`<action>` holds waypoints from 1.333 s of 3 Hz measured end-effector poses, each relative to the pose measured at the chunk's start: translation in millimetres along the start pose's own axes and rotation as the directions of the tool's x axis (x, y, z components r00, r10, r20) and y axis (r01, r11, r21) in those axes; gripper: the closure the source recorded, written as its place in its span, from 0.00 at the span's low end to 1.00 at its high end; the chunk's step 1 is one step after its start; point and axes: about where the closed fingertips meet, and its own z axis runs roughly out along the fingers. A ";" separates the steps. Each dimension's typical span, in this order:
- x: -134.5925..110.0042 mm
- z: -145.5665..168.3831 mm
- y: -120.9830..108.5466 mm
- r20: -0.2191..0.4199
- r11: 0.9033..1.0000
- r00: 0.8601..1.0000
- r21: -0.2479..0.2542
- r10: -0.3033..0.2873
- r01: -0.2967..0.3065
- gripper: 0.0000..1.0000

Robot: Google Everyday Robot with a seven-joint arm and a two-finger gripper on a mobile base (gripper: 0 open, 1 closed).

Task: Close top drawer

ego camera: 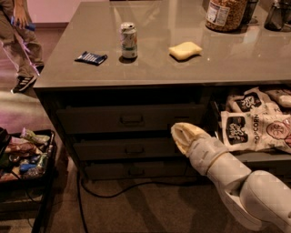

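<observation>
The top drawer (132, 119) is the wide dark grey front with a small bar handle, just under the counter edge. None of its inside shows. Two shallower drawers (129, 149) sit below it. My gripper (183, 136) has pale yellow fingers held together with nothing between them. It hangs just below the top drawer's right end, at the level of the second drawer. It stands a little in front of the cabinet and does not touch the handle. The white arm runs off to the lower right.
An open drawer of white popcorn bags (254, 127) is right of the gripper. On the counter (236, 59) are a can (128, 40), a blue packet (91, 58), a yellow sponge (185, 50) and a jar (225, 13). A bin of snacks (25, 154) and a cable (118, 191) are on the floor, and a person (20, 41) stands at far left.
</observation>
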 end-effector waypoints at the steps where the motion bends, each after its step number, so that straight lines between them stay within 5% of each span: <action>1: -1.5 -15.4 -12.7 -0.055 1.000 0.999 0.029 0.001 0.001 1.00; 2: 13.0 -47.2 -12.4 -0.155 0.996 0.987 0.086 0.045 -0.032 1.00; 4: 17.1 -137.1 -23.9 -0.362 0.986 0.931 0.169 0.046 0.017 1.00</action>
